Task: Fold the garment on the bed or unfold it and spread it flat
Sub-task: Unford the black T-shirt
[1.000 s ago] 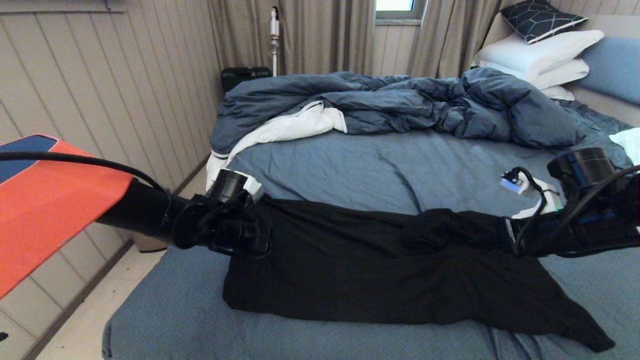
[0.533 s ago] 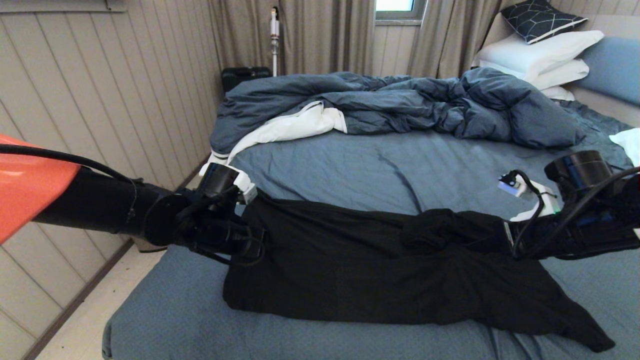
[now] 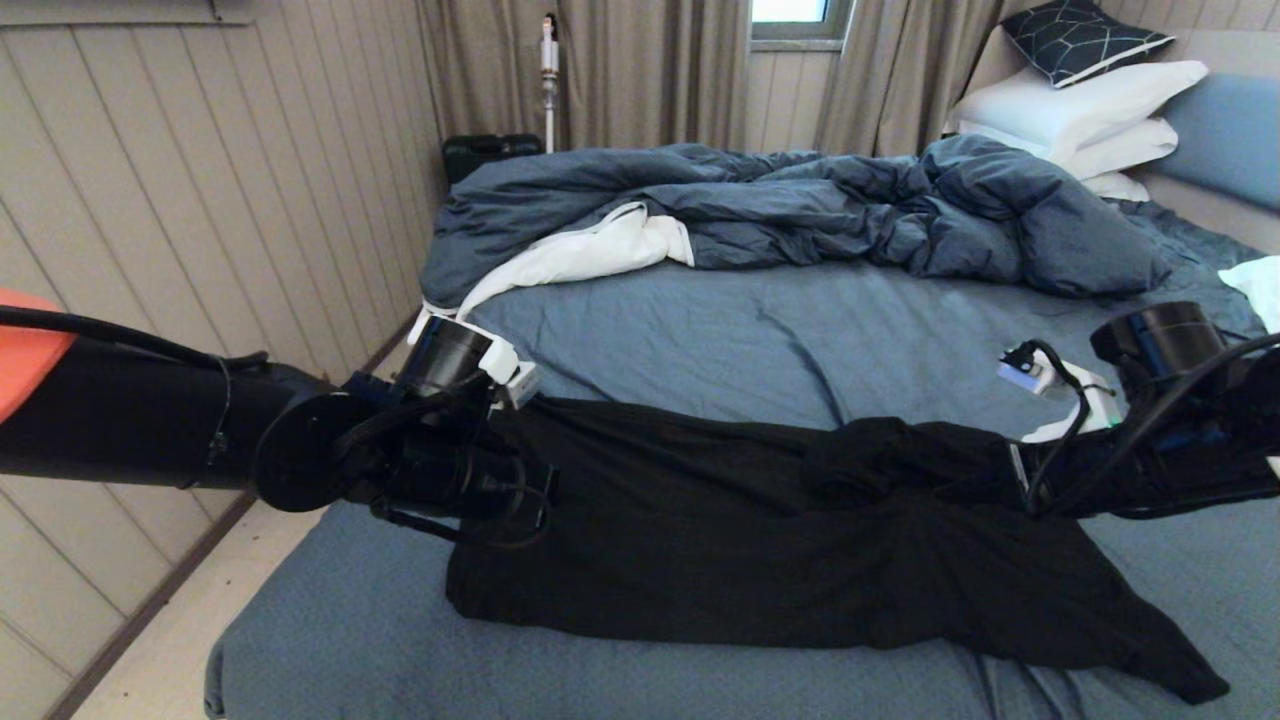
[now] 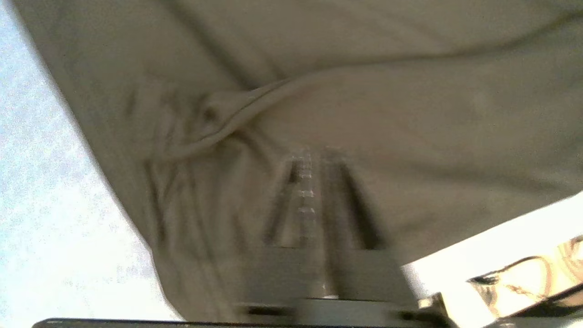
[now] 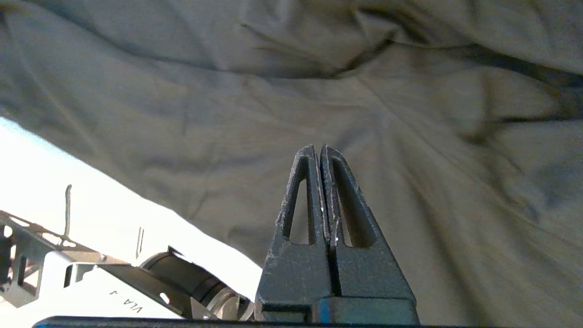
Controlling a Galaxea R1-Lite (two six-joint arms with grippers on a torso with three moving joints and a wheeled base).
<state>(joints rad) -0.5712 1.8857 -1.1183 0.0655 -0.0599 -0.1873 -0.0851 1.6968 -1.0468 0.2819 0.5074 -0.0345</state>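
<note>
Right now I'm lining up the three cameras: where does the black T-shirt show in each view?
Head view: black T-shirt stretched across the near bed, between both grippers.
Left wrist view: fills most of the picture, beyond the left gripper.
Right wrist view: fills most of it, beyond the right gripper.
Shared landmark: the bed's blue sheet.

Black garment [image 3: 760,530] across bed [image 3: 760,340]
</note>
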